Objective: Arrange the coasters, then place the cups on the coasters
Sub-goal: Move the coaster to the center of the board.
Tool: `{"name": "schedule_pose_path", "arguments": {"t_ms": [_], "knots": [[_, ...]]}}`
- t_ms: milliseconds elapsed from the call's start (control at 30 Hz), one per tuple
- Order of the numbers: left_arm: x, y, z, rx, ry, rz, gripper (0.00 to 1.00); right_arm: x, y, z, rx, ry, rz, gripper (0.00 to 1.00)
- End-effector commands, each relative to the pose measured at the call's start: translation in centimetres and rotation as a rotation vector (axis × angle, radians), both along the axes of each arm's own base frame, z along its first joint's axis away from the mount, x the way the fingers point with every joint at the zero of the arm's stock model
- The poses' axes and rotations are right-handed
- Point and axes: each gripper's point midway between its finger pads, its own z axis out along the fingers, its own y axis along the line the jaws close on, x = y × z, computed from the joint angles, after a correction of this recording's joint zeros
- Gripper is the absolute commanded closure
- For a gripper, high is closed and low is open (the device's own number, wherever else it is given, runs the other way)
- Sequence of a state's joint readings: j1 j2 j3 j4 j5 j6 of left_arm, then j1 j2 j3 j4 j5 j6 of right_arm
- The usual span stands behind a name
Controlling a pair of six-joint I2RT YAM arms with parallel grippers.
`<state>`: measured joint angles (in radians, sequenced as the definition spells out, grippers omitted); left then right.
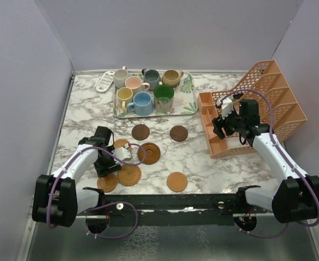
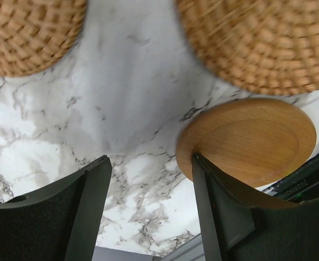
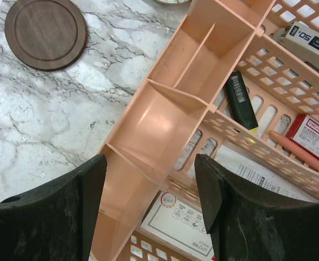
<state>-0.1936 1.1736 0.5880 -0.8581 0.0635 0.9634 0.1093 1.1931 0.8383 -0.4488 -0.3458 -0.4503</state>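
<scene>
Wooden coaster (image 2: 251, 138) flat, face up; left fingers (image 2: 50, 223) spread at its rim; right fingers (image 3: 45, 212) spread.

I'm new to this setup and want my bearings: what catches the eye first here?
Seven coloured mugs crowd a leaf-patterned tray at the far middle, with round coasters scattered on the marble in front. An orange mesh rack stands at the right, the open right gripper over it.

Table top (image 1: 213, 168), white marble pattern with grey veins. Directly on it: leaf-patterned rectangular tray (image 1: 187, 89), far centre; white oblong object (image 1: 105, 80) just left of the tray; orange mesh file rack (image 1: 279, 103), right; two dark brown wooden coasters (image 1: 141, 132), centre; five tan wooden or woven coasters (image 1: 177, 181), near left and centre.
</scene>
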Motion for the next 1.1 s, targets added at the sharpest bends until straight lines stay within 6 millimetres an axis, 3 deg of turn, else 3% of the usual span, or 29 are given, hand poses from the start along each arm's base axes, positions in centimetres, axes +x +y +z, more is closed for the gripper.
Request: {"name": "schedule_pose_path", "arguments": {"t_ms": [0, 533, 667, 800, 1067], "knots": [[4.3, 2.4, -1.1, 0.052, -0.111, 0.020, 0.38, 0.2, -0.1, 0.2, -0.001, -0.017, 0.006, 0.33], [15.0, 8.2, -2.0, 0.084, -0.277, 0.423, 0.39, 0.1, -0.1, 0.2, -0.004, -0.016, 0.004, 0.33], [16.8, 8.0, -3.2, 0.056, -0.253, 0.537, 0.40, 0.1, -0.1, 0.0, -0.002, -0.007, 0.006, 0.33], [18.6, 7.4, -3.2, 0.003, -0.255, 0.615, 0.43, 0.2, -0.1, 0.0, -0.001, -0.005, 0.006, 0.33], [19.5, 4.0, -3.2, -0.090, -0.223, 0.601, 0.44, 0.1, 0.0, 0.3, 0.002, -0.014, 0.009, 0.33]]}}
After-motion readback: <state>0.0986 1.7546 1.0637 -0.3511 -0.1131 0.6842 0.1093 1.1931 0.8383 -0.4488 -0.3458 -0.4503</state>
